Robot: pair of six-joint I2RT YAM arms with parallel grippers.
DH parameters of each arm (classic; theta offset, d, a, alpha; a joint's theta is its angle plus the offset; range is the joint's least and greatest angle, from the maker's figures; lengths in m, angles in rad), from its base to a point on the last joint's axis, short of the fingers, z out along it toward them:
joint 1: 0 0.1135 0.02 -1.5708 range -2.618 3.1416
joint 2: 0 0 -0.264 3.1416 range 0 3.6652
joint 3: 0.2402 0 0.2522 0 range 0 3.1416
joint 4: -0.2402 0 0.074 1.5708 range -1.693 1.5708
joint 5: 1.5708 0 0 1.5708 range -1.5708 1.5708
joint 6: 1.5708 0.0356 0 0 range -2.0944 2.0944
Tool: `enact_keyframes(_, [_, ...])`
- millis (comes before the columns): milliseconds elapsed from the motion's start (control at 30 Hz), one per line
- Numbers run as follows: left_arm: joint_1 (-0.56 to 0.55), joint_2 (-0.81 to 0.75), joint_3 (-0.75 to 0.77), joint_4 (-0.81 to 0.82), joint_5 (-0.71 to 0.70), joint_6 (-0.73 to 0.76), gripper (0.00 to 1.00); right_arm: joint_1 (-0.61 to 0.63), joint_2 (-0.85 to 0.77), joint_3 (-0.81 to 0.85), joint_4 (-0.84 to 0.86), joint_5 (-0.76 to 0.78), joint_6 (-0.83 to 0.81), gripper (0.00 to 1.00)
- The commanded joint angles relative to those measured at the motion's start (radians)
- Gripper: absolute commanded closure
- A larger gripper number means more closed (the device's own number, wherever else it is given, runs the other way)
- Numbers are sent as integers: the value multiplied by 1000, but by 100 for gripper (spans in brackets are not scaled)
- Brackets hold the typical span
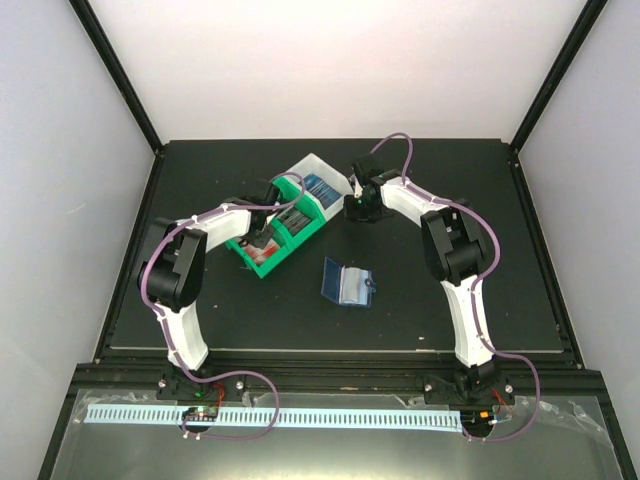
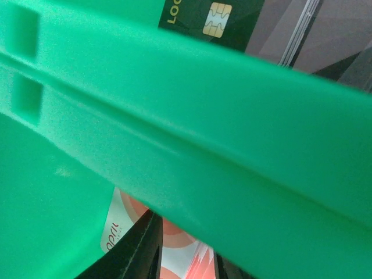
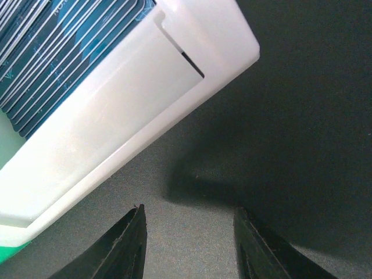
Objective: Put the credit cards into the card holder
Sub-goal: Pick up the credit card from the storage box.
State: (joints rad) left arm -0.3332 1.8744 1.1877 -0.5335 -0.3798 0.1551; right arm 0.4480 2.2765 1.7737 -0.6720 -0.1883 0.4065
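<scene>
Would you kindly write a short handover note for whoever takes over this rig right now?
Left claw: in the bin, straddling a red-and-white card; grip unclear.
Right claw: open, empty, above the table by the bin's white end.
Blue cards and dark cards lie in the bin; card holder lies open on the table, apart.
Done: no card seen in the holder.
To do: every card.

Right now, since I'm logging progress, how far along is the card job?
Done: nothing visibly; the card holder lies open on the table, no card showing in it. In hand: the left gripper straddles a red-and-white card inside the green bin; grip unclear. The right gripper hangs open, empty. Left: the blue cards and dark cards too.
</scene>
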Motion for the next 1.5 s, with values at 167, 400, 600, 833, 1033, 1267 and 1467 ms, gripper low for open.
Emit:
enact_keyframes(167, [17,-5,5,7,-18,-3,79,0,-41,-7,17,-7,11,57])
enact_keyframes(400, [37,-21,28,-9,-2,-12,80,0,-43,-16,21,-3,11,57])
enact_keyframes(600, [52,-32,48,-29,36,-25,80,0,-43,-18,22,-1,12,57])
enact_keyframes(833, [69,-46,59,-29,39,-37,81,0,-41,-19,20,1,9,57])
enact_keyframes(1033, [69,-47,69,-35,46,-34,80,0,-38,-17,19,1,7,57])
enact_keyframes(1267, [71,-13,91,-72,65,-32,75,0,-38,-16,20,1,6,57])
enact_keyframes(1467, [71,1,98,-67,55,-36,76,0,-38,-17,18,4,4,57])
